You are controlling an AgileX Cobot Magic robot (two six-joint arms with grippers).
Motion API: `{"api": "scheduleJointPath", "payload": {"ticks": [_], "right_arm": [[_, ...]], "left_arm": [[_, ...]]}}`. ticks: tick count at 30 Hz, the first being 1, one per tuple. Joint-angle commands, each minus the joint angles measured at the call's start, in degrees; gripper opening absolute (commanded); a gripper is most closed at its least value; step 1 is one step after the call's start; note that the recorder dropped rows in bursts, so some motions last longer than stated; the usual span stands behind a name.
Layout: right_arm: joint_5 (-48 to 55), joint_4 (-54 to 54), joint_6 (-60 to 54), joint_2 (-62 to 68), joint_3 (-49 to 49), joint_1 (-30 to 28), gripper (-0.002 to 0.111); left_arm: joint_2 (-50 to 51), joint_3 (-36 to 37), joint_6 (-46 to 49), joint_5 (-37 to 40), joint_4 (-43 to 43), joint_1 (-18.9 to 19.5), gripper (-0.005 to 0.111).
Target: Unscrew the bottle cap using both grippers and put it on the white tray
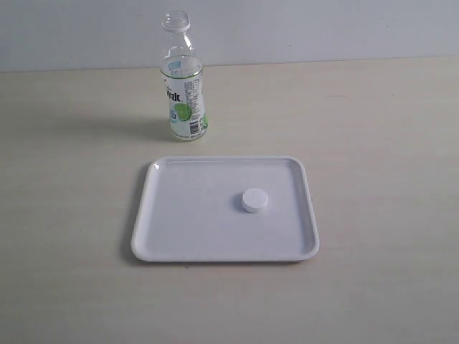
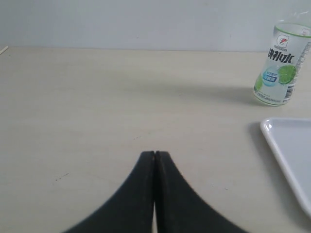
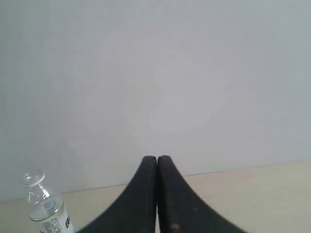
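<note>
The white bottle cap (image 1: 254, 200) lies flat on the white tray (image 1: 179, 236), right of its middle. The clear bottle (image 1: 183, 79) stands upright behind the tray with its neck open and no cap on it. It also shows in the left wrist view as the bottle (image 2: 282, 65) beside the tray's corner (image 2: 286, 145), and in the right wrist view as the bottle (image 3: 44, 206). My left gripper (image 2: 154, 154) is shut and empty above bare table. My right gripper (image 3: 156, 158) is shut and empty, facing the wall. Neither arm appears in the exterior view.
A pale wooden table (image 1: 373, 143) carries everything, with a plain grey wall (image 1: 323, 29) behind it. The tray sits near the table's middle, the bottle close to the back edge.
</note>
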Motion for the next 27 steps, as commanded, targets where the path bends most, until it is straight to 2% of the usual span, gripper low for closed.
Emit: {"api": "scheduleJointPath", "payload": {"ticks": [1,12,20,27], "right_arm": [[5.87,0.53,-1.83,-1.05,0.31,-1.77,0.0],[6.88,0.31,-4.68,1.19,0.94,-2.66,0.0],[6.21,0.13,-8.91,-9.62,10.67,-9.99,0.0],[5.94,0.13,-13.26,-18.22,20.25,-11.12,0.0]], "left_arm": [[-0.38,-0.03,0.23,-0.48,0.15,0.2,0.0],[-0.38,-0.03,0.23,-0.48,0.15,0.2,0.0],[-0.38,-0.03,0.23,-0.48,0.15,0.2,0.0],[-0.38,-0.03,0.23,-0.48,0.15,0.2,0.0]]}}
